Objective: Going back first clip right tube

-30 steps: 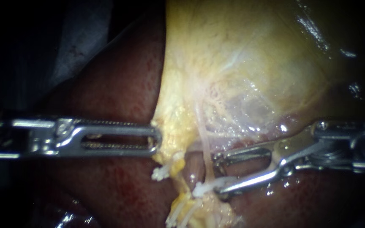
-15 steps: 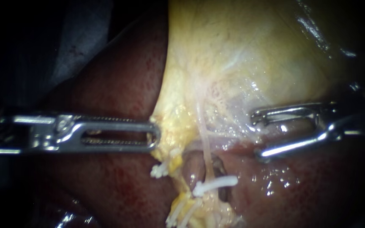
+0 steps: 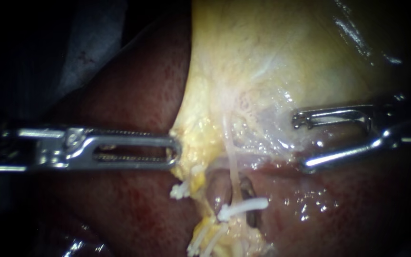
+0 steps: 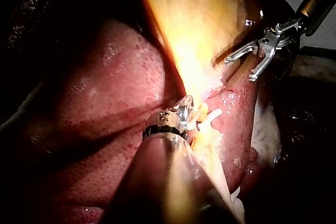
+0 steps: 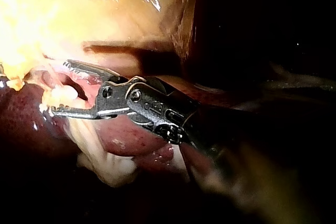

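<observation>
A white clip (image 3: pixel 242 207) sits across a thin pale tube (image 3: pixel 233 166) that runs down from the yellow gallbladder (image 3: pixel 272 57). My right instrument (image 3: pixel 300 143) stands to the upper right of that clip, apart from it, its jaws open and empty over the glistening tissue. In the right wrist view its jaws (image 5: pixel 59 87) gape with nothing between them. My left instrument (image 3: pixel 173 153) reaches in flat from the left, jaws shut on the gallbladder's yellow edge; its wrist view shows the same hold (image 4: pixel 186 106). My right instrument (image 4: pixel 239 67) shows there too, open.
Dark red liver (image 3: pixel 134 95) lies under and around both instruments. Another white clip (image 3: pixel 179 191) sits just below the left jaws, and further white clips (image 3: pixel 205 240) lie lower down. A grey cloth (image 3: pixel 91 38) shows at the upper left.
My right instrument has drawn back to the right and upward, away from the white clip, which stays on the tube. Its jaws stay open. The left instrument holds still.
</observation>
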Controlling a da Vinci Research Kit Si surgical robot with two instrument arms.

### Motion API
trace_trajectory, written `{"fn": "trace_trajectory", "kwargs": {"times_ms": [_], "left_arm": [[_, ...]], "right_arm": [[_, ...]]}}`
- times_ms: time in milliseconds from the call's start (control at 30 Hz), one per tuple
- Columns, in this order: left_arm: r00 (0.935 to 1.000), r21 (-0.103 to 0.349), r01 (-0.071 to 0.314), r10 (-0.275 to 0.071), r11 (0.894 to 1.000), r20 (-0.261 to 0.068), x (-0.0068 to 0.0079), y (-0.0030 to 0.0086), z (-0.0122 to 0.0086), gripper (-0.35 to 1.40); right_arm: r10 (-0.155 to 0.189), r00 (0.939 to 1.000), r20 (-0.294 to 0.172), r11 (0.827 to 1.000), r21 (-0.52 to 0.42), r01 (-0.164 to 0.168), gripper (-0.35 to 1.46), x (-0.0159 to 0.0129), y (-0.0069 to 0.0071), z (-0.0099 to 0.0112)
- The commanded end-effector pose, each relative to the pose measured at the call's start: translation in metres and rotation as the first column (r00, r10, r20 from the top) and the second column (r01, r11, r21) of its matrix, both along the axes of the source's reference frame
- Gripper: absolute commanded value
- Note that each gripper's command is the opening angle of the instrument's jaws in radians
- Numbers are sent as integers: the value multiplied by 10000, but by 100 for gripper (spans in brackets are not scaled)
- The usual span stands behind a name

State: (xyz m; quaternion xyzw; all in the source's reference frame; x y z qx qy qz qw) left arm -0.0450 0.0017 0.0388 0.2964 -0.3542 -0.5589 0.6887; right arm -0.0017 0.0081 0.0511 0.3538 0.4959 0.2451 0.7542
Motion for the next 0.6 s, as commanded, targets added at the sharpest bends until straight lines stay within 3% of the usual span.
{"fn": "trace_trajectory", "kwargs": {"times_ms": [33,367,600], "left_arm": [[10000,-33,22,-22,10000,-32,-2,-1,3,-35],[10000,-146,-47,47,9999,-57,-31,-13,45,-35],[10000,-113,-73,73,9999,-31,-45,-12,50,-35]], "right_arm": [[8,10000,6,10000,10,-8,60,0,0,0],[-6,10000,-9,10000,-46,6,60,0,-1,0],[-7,10000,-10,10000,-48,6,60,0,-1,1]]}}
